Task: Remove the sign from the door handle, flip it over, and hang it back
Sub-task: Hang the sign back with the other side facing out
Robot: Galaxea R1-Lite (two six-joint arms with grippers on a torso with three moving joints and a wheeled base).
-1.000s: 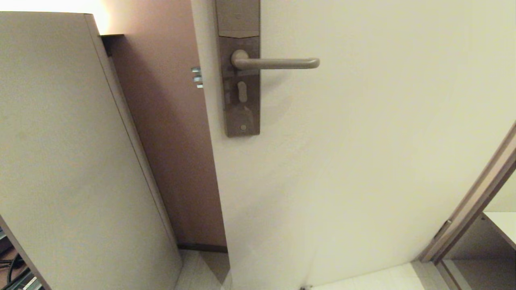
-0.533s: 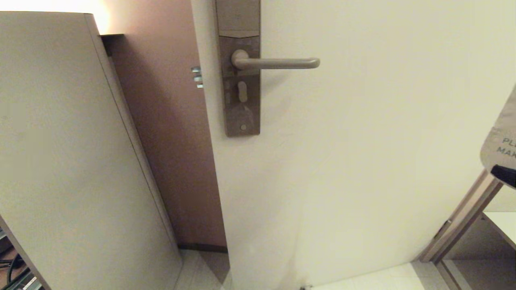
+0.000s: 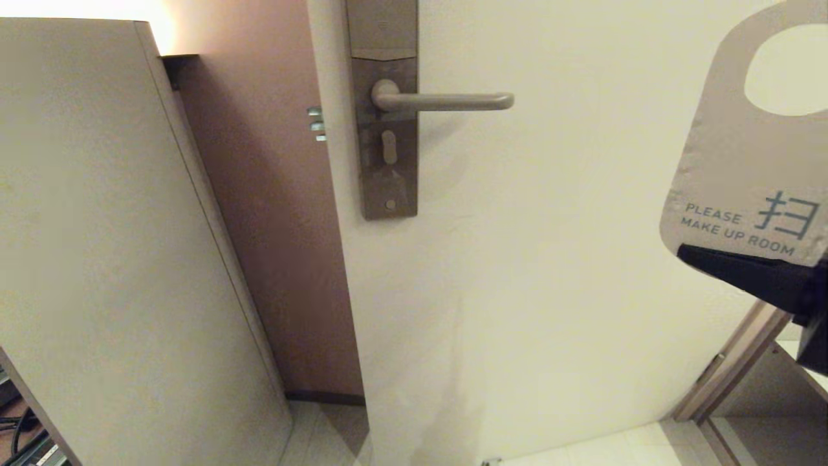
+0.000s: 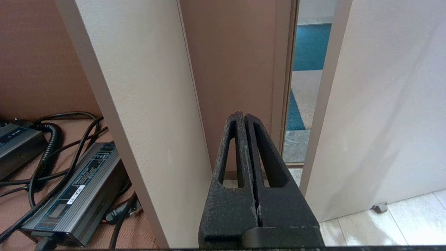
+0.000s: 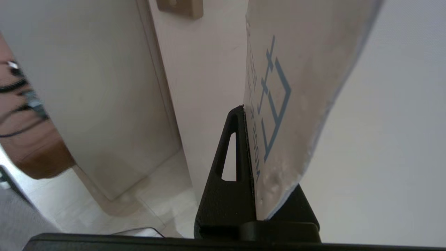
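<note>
At far right of the head view, right gripper pinches the sign by its bottom edge, jaws clamped on the card, white "MAKE UP ROOM" face showing, oval hole uppermost. Door handle bare, well apart to the left. Advice: carry the hole level with the lever's free end, thread it on sideways, release only once seated. Left gripper parked low, jaws closed, empty.
</note>
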